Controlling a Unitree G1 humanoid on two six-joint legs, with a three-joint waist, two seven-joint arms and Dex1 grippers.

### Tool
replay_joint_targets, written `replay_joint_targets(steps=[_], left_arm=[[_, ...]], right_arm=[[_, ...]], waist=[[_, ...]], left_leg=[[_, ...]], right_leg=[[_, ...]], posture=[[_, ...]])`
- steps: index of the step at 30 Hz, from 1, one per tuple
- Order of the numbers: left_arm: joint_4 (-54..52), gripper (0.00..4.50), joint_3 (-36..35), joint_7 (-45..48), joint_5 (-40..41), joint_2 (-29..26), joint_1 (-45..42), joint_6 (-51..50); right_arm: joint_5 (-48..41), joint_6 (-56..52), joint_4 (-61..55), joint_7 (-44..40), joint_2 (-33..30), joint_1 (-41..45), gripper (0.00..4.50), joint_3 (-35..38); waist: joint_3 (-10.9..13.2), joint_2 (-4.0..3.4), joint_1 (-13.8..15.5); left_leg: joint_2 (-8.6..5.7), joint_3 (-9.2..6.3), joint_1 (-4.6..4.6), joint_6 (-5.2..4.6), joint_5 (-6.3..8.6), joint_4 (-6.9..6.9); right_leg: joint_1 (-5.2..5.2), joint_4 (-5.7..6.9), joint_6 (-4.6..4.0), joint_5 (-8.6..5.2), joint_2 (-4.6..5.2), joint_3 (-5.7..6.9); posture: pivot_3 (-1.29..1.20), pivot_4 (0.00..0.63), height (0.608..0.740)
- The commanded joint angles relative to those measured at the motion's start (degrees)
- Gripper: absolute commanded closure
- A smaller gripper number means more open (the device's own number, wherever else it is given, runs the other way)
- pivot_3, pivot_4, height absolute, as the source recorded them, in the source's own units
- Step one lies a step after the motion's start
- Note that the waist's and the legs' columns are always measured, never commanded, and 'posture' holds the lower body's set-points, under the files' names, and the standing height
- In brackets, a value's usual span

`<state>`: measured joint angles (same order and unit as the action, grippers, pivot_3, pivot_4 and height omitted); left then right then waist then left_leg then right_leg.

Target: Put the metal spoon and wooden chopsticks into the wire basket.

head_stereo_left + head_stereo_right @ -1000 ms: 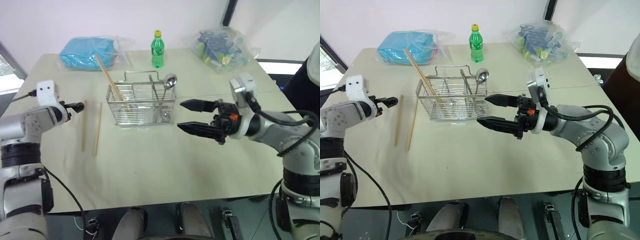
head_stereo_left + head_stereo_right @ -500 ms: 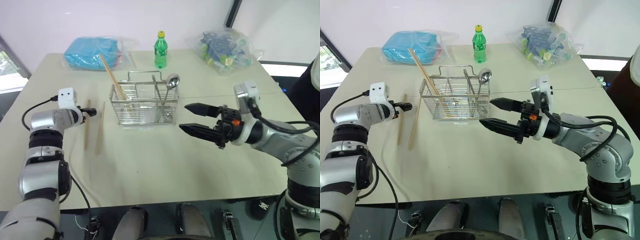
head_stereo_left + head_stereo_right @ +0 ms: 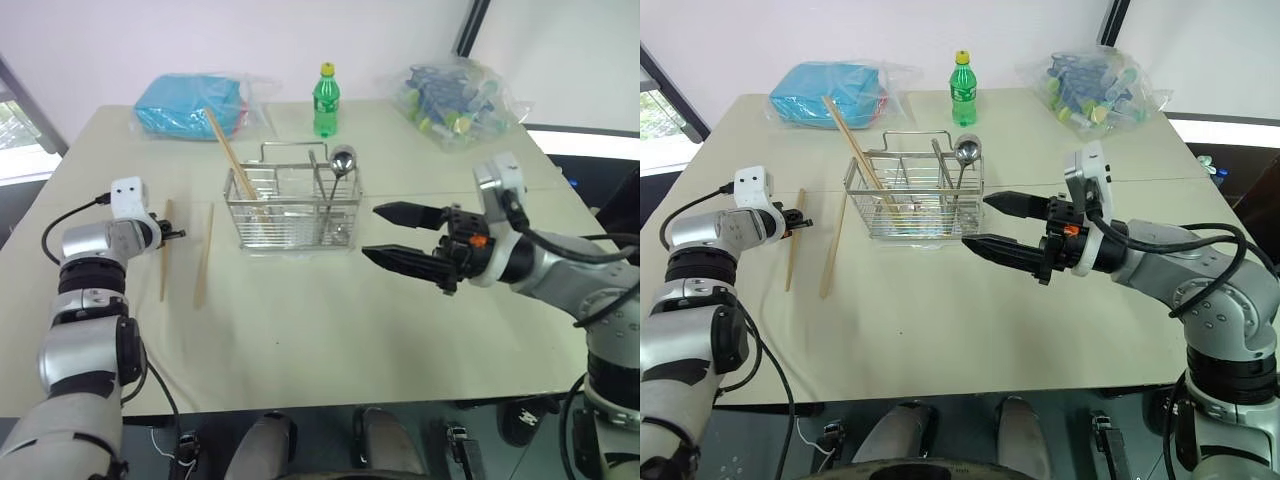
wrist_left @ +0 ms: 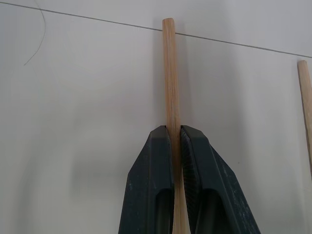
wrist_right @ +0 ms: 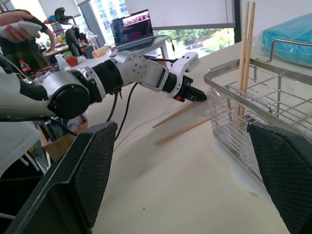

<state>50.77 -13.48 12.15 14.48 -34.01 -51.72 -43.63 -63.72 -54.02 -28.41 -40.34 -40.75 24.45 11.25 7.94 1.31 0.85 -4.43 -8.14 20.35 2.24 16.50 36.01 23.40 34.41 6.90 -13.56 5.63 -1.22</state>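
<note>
My left claw (image 4: 175, 141) is pressed together on one of the wooden chopsticks (image 4: 170, 73), pinching the stick between its two fingers so that the stick's free end runs on past the fingertips. In the head views that claw (image 3: 172, 235) sits at the left of the frame, low over the counter (image 3: 320, 330), about a third of the way along the stick from its far end. The second chopstick (image 3: 203, 255) lies flat on the counter just to the right of it, roughly parallel and apart from my fingers.

The wire basket (image 3: 295, 205) stands in the upper middle of the frame, to the right of both loose sticks. Inside it the metal spoon (image 3: 340, 165) stands upright in the right-hand part, bowl up, and another pair of chopsticks (image 3: 228, 155) leans out of the left-hand part toward the upper left.

My right claw (image 3: 395, 235) is spread wide and holds nothing, hovering just right of the basket at mid-frame with its tips pointing left toward it.

Behind the basket stand a green bottle (image 3: 326, 100), a blue bag (image 3: 190, 103) at upper left and a clear bag of small items (image 3: 445, 95) at upper right.
</note>
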Motion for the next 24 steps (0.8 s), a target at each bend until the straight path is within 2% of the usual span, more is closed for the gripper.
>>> replay_joint_targets(steps=[1, 4, 8, 11, 14, 18, 24], left_arm=[[-2.32, 4.47, -2.97, -2.34, 0.39, -0.10, 0.58, 1.27], [-7.03, 4.47, -7.84, -6.18, 1.80, -0.10, 0.78, 7.64], [-19.99, 4.47, -12.50, -6.40, 4.26, 0.41, 2.04, 17.14], [-33.66, 4.47, -17.19, -4.30, 11.66, 2.30, 1.74, 18.20], [-43.59, 4.47, -19.45, -2.64, 20.03, 3.46, -0.13, 14.66], [-50.00, 4.47, -18.61, -4.43, 27.32, 6.13, -3.71, 9.47], [-51.98, 4.47, -11.23, -3.04, 25.57, 11.44, -2.69, 10.81]], right_arm=[[0.72, 1.70, 0.25, -1.79, -0.83, 0.20, 0.10, 0.24], [1.49, 1.92, 1.11, -3.63, -2.01, -0.39, 0.10, 0.29], [2.44, 2.26, 1.76, -6.18, -4.09, -1.36, 0.10, 0.52], [2.97, 2.73, 1.87, -7.53, -5.11, -2.12, 0.10, 0.93], [2.96, 3.05, 1.97, -7.60, -5.26, -2.43, 0.10, 1.21], [2.71, 3.11, 1.96, -6.92, -4.78, -2.60, 0.10, 1.24], [3.06, 3.54, 1.90, -6.87, -4.80, -2.88, 0.10, 1.06]], waist=[[0.00, 0.00, -0.08], [0.01, 0.03, -0.14], [0.03, 0.19, -0.11], [0.01, 0.21, -0.03], [0.01, 0.21, -0.08], [0.01, 0.21, -0.05], [0.01, 0.21, -0.09]], left_leg=[[0.01, 0.00, 0.00, 0.00, 0.00, 0.00], [0.04, -0.01, 0.04, 0.00, 0.00, -0.01], [0.07, -0.02, 0.15, 0.13, -0.06, 0.00], [0.07, 0.00, 0.15, 0.20, -0.04, 0.02], [0.06, 0.04, 0.13, 0.17, 0.00, 0.04], [0.06, 0.03, 0.10, 0.03, 0.08, 0.11], [0.04, 0.10, 0.03, 0.10, 0.03, 0.15]], right_leg=[[0.01, 0.00, 0.00, 0.00, 0.00, 0.00], [0.06, 0.01, 0.00, 0.00, -0.01, 0.00], [0.17, -0.01, 0.00, 0.01, -0.01, -0.02], [0.11, -0.09, 0.00, 0.01, 0.02, -0.03], [0.06, -0.15, 0.00, 0.01, 0.03, -0.03], [0.01, -0.13, 0.01, 0.02, -0.01, -0.02], [-0.08, -0.14, 0.02, 0.02, -0.05, 0.00]], posture=[[0.00, 0.150, 0.736], [0.00, 0.150, 0.736], [0.00, 0.150, 0.736], [0.00, 0.150, 0.736], [0.00, 0.150, 0.736], [0.00, 0.150, 0.736], [0.00, 0.150, 0.736]])
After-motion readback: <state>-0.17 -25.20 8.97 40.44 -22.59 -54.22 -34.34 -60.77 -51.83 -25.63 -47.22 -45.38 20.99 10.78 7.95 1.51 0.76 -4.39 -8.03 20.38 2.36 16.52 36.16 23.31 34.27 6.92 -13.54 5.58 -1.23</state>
